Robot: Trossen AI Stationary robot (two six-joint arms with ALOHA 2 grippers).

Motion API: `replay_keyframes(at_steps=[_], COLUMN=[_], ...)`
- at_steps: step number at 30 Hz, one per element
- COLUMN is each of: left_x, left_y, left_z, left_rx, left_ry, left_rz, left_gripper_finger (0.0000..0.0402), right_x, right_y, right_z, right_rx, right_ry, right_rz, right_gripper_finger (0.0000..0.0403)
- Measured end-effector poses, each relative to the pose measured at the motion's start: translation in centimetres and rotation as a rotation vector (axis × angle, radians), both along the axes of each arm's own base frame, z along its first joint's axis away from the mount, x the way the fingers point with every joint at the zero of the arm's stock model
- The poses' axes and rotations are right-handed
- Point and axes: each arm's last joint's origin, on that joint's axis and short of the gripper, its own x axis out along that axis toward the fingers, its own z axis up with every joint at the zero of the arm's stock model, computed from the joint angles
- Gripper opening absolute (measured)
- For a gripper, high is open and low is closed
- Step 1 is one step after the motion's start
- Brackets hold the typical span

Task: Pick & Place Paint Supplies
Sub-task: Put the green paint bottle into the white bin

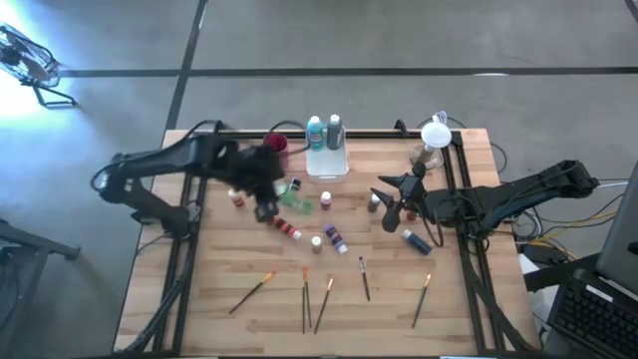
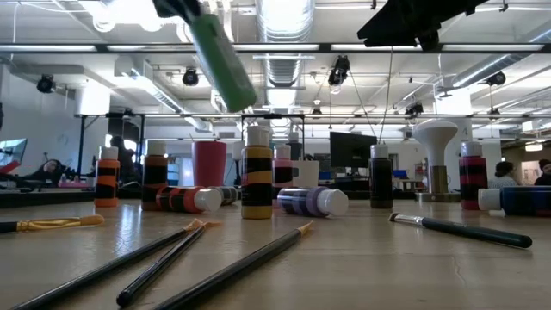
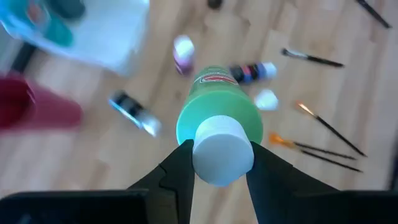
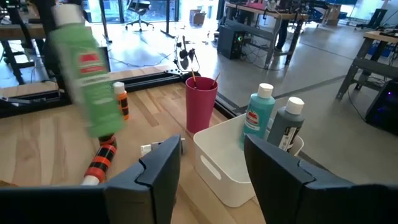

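One green paint bottle (image 3: 217,118) hangs by its cap in the left tool (image 3: 217,155), aloft toward the tray (image 1: 328,164) at two o'clock; that small grip could slip. Right tool (image 4: 211,165) gapes empty.

L pincer (image 1: 267,199) clamped mid-air, R pincer (image 1: 391,204) open, aloft

blurred: green bottle (image 2: 222,58), magenta cup (image 3: 34,106) | cut off at frame edge: tray (image 3: 112,43)
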Motion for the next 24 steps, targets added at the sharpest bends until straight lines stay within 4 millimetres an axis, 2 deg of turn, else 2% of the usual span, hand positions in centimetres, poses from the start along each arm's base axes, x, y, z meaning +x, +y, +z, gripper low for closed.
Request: replay_keyframes(at_steps=[4,10,17,24], left_x=[3.0,6.7,9.1,10.6], left_y=[2.8,7.5,12.9,16.4], left_z=[0.3,0.4,-0.5,-2.5], left_rx=[0.074,0.088,0.076,0.065], left_ry=[0.021,0.038,0.107,0.145], left_rz=[-0.048,-0.053,0.043,0.088], left_gripper_finger=[0.0120,0.0120,0.0120,0.0120], right_x=[0.0,-0.5,-1.7,-2.2], right_y=[-0.1,-0.3,-1.4,-3.1], right_z=[0.0,0.8,2.7,2.4], right_rx=[-0.005,-0.027,-0.036,-0.045], right_ry=[-0.002,-0.027,-0.076,-0.019], right_rz=[-0.019,-0.087,-0.122,-0.162], right_gripper_finger=[0.0180,0.0167,0.0155,0.0148])
